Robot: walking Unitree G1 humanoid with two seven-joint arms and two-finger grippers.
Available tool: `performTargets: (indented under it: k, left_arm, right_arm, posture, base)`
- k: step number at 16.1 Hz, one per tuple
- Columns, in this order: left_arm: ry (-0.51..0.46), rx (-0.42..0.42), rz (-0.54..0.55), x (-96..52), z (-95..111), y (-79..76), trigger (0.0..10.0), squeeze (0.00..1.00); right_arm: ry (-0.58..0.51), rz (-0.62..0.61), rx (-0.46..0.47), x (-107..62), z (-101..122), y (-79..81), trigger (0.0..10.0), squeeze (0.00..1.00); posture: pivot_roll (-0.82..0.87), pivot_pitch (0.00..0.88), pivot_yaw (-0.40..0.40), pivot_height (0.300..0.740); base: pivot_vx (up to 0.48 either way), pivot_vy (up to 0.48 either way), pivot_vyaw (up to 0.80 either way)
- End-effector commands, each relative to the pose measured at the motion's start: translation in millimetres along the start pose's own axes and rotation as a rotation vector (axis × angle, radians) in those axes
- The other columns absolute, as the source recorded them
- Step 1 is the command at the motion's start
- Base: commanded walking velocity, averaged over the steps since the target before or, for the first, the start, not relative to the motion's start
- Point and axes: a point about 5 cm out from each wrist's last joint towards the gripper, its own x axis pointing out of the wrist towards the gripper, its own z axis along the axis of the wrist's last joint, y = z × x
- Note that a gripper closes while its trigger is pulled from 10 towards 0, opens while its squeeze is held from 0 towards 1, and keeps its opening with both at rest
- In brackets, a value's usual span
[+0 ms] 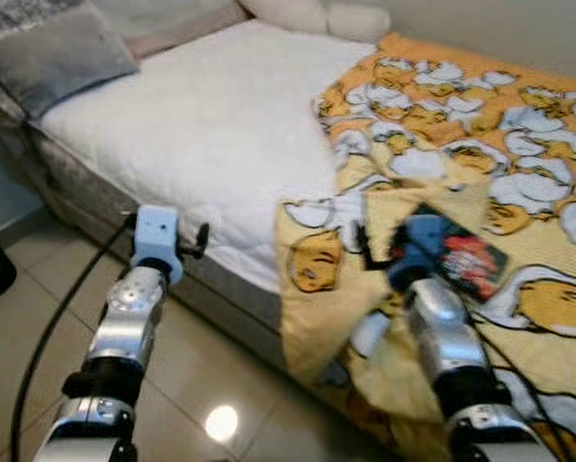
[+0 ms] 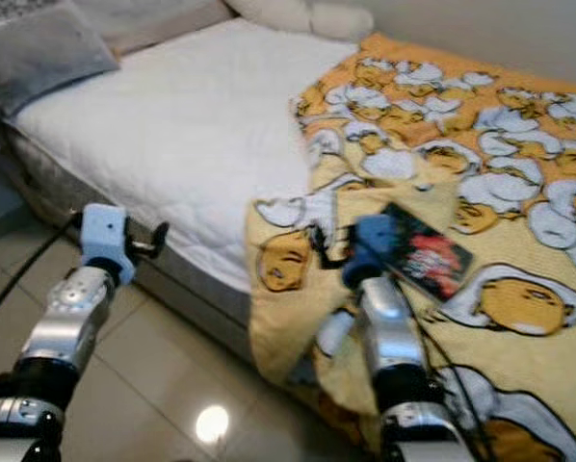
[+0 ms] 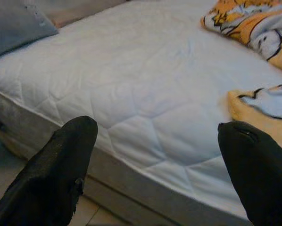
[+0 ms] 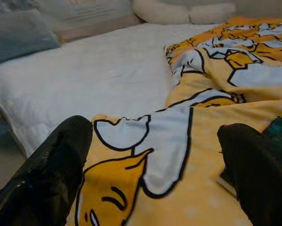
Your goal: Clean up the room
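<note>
Left eye view: a bed with a white quilted mattress [image 1: 201, 135] runs across the frame. A yellow blanket printed with white-and-yellow cartoon egg figures [image 1: 461, 135] covers its right part and drapes over the near edge toward the pale tiled floor [image 1: 201, 385]. A grey pillow [image 1: 52, 53] lies at the far left of the bed; a cream-coloured pillow [image 1: 317, 14] sits at the far edge.

A dark rectangular book with a red-and-black cover [image 1: 461, 255] lies flat on the blanket, near the bed's front edge.

Right gripper [image 4: 155, 165]: fingers spread apart, holding nothing, low over the blanket. In the right wrist view the book [image 4: 277, 136] shows just beside one finger; contact cannot be judged.

Left gripper [image 3: 157, 155]: fingers spread wide, empty, at the front edge of the bare mattress [image 3: 145, 89], well apart from the book. A black cable [image 1: 52, 327] trails from the left arm over the floor.
</note>
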Motion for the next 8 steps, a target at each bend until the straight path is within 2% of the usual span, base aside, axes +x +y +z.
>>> performTargets:
  k: [1,4,8]
  left_arm:
    - [-0.009,0.007,-0.023,1.9,3.6,-6.4,10.0,1.0]
    - [-0.008,0.011,-0.03,1.9,3.4,-7.8,10.0,1.0]
    - [-0.006,0.016,-0.033,1.7,3.3,-8.2,10.0,1.0]
  right_arm:
    - [-0.007,-0.023,-0.019,-0.9,4.4,-9.9,10.0,1.0]
    - [-0.002,-0.014,-0.018,-1.1,3.8,-9.2,10.0,1.0]
    - [0.003,-0.001,-0.017,-1.4,2.9,-8.2,10.0,1.0]
  posture:
    - [-0.03,0.0,0.02,0.74]
    - [-0.03,0.0,0.02,0.74]
    - [-0.03,0.0,0.02,0.74]
  base:
    - [0.0,-0.39,0.0]
    - [0.0,-0.387,0.51]
    - [0.0,-0.387,0.79]
